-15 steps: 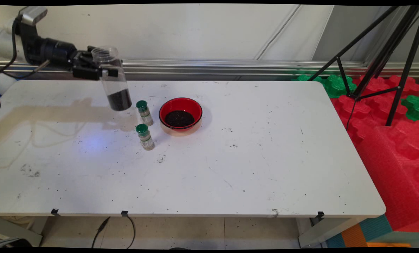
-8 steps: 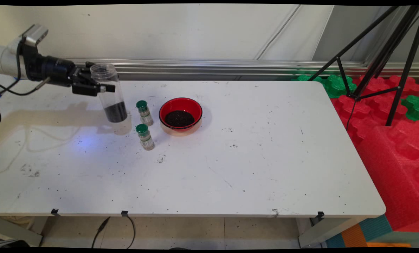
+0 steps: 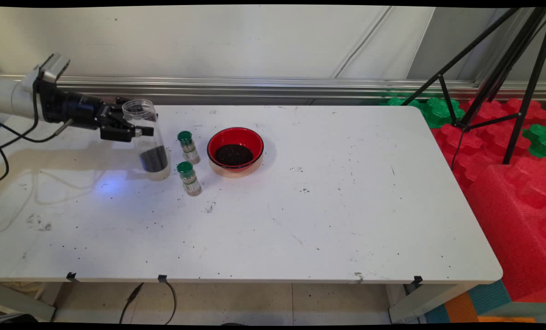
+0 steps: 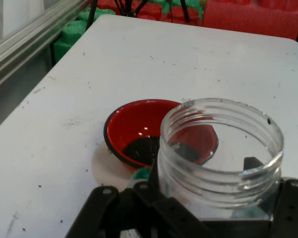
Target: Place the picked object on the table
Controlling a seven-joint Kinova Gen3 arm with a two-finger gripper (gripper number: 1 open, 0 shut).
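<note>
Tabletop scene, near edge to far wall. The white table is speckled with stray dark grains. Nearest the front stands a small green-capped vial, upright and closed. Just left of it is a clear jar with no lid, close to upright and leaning a little. A layer of dark granules fills its lower part and the rest is empty. Its base sits at or just above the tabletop; whether it touches cannot be told from the main view.

The black gripper reaches in level from the left, and its two fingers pinch the jar just below the threaded neck. The hand view shows the linkage at both sides of the jar's open mouth.

Behind the first vial is a second green-capped vial, also closed, near the jar but apart from it. To the right, close beside both vials, sits a red bowl with a heap of the same dark granules at its centre. So dark material lies in both bowl and jar, and the vials are unopened.

Beyond the table are a metal rail along the wall, a black tripod, and red and green foam mats.
</note>
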